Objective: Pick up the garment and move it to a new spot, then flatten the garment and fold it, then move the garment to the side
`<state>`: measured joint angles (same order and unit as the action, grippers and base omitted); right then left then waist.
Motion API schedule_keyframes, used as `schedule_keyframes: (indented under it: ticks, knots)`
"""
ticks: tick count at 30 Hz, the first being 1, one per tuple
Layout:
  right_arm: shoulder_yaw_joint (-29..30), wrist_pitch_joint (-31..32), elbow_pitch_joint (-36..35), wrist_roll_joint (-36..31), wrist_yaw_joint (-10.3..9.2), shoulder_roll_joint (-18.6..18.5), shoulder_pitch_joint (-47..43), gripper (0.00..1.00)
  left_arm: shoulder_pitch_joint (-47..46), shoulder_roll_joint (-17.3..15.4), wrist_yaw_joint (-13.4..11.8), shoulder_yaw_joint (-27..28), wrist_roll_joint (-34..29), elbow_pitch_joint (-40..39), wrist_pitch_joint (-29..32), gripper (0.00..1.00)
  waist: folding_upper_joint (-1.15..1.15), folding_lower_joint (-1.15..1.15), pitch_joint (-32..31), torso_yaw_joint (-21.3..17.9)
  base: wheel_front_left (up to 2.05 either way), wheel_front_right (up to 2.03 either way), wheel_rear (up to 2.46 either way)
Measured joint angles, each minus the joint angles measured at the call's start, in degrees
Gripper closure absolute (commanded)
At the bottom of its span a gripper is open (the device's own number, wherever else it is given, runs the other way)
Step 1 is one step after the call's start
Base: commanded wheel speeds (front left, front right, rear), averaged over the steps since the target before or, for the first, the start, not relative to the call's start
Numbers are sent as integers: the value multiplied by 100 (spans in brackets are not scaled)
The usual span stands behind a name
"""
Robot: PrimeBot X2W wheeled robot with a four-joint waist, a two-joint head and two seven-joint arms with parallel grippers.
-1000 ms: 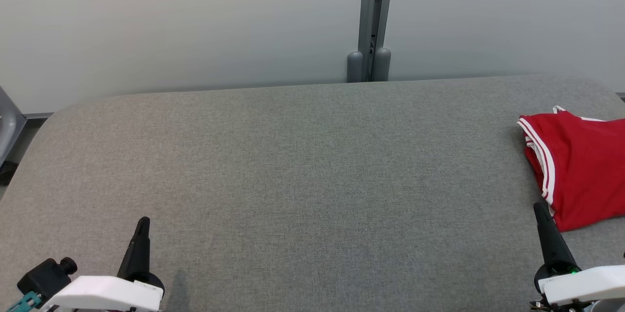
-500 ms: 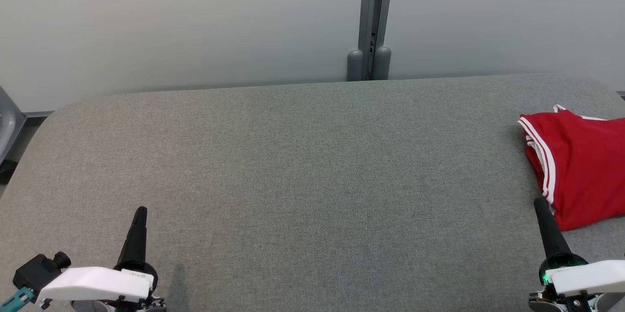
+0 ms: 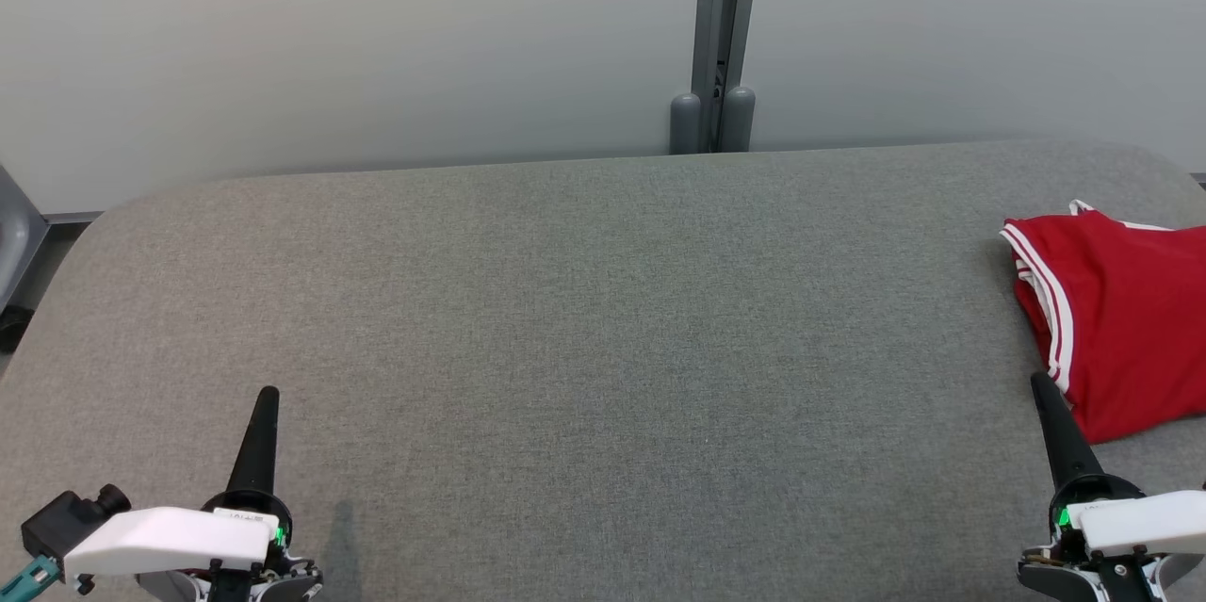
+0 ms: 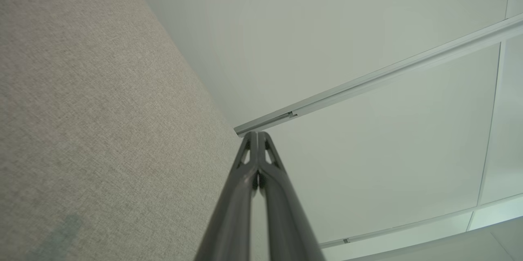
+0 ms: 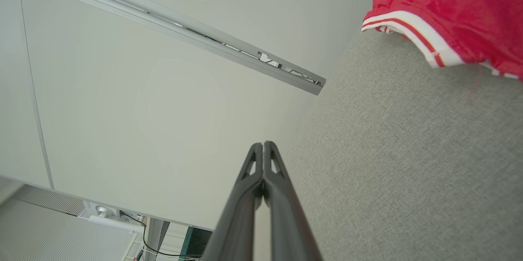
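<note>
A grey fabric-covered table (image 3: 603,301) spans most of the head view, with a pale wall (image 3: 330,37) and a grey metal post (image 3: 721,37) behind it along the top. The red garment with white-striped trim (image 3: 1121,319) lies on the table at the right edge of the frame, partly cut off, near the tip of the right gripper (image 3: 1040,382) at the lower right. The left gripper (image 3: 268,392) sits at the lower left, well apart from the garment, and both grippers have their dark fingers pressed together, empty.
</note>
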<state>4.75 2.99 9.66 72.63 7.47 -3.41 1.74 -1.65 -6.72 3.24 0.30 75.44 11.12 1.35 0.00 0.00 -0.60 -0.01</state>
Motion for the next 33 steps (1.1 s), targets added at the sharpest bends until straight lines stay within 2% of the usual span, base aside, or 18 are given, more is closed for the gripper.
schedule_keyframes:
  ticks: [33]
  knots:
    - [49, 180, 318, 1481, 0, -1, 305, 100, -287, 237, 309, 381, 1291, 218, 320, 100, 0, 0, 54, 1, 0, 0, 0]
